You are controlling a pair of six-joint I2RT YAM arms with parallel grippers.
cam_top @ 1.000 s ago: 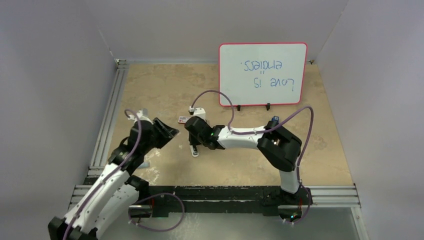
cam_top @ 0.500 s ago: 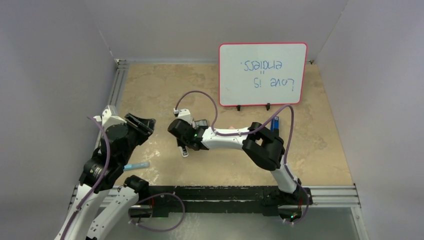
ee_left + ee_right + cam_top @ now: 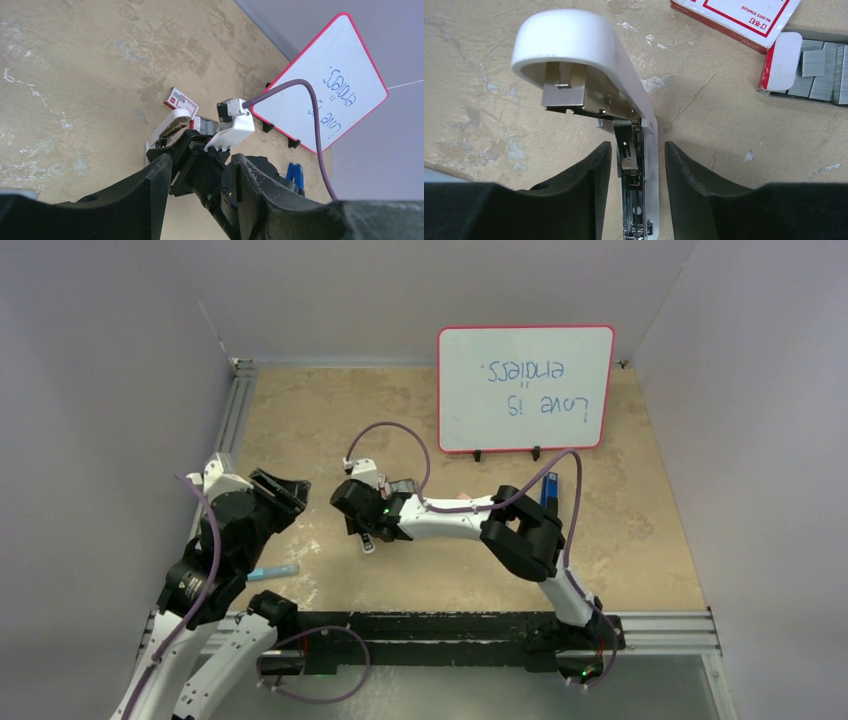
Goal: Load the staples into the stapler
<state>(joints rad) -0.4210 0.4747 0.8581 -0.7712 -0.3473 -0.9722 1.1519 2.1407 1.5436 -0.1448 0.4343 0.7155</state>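
A white stapler (image 3: pixel 589 60) lies with its top swung open and its metal magazine (image 3: pixel 631 165) bare. My right gripper (image 3: pixel 638 150) is open, one jaw on each side of the magazine without touching it; it also shows in the top view (image 3: pixel 364 532). Grey staples (image 3: pixel 819 70) lie in an open tray at the upper right, next to a red-and-white box (image 3: pixel 734 17). A slim blue and black stapler (image 3: pixel 548 488) lies by the whiteboard's foot. My left gripper (image 3: pixel 285 488) is open and empty, raised left of the white stapler (image 3: pixel 167 127).
A whiteboard (image 3: pixel 525 388) with a red frame stands at the back right. A small light-blue piece (image 3: pixel 272 570) lies on the table by my left arm. Grey walls close the left, back and right sides. A metal rail (image 3: pixel 215 480) runs along the left edge.
My left arm has swung back to the left and uncovered the light-blue piece. My right gripper has shifted left over the white stapler, which now lies slightly further left.
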